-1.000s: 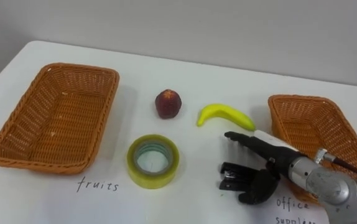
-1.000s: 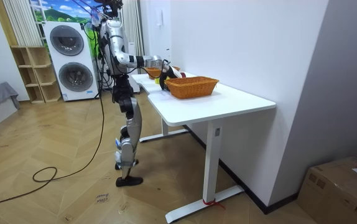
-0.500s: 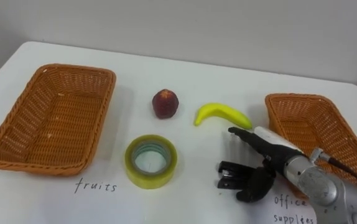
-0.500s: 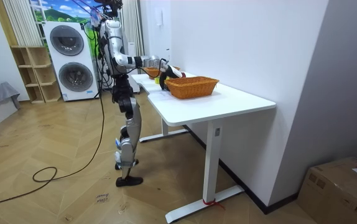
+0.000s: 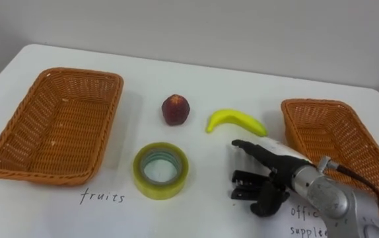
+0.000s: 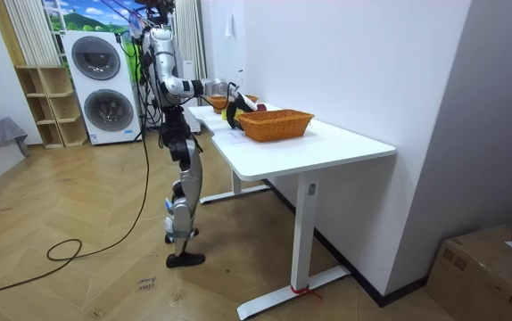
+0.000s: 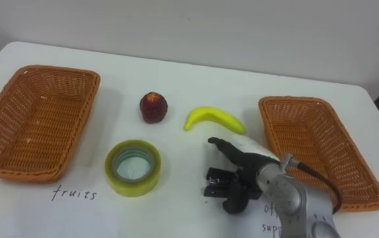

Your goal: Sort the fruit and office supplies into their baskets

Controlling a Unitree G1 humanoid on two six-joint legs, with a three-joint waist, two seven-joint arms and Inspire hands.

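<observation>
Left eye view is showing the right hand point(image 5: 278, 168) hanging low over the white table point(image 5: 209, 86), fingers stretched out straight and thumb dropping down, with the black stapler point(image 5: 244, 184) sitting on the tabletop in the gap between them, not gripped as far as I can tell. Banana point(image 5: 236, 121) is lying just beyond the fingertips, the red fruit point(image 5: 176, 109) is sitting a bit further left, and the yellow tape roll point(image 5: 161, 170) is lying near the front edge. Both wicker baskets are sitting with nothing in them, the left basket point(image 5: 18, 165) by the tape and the right basket point(image 5: 315, 104) just beside the hand.
</observation>
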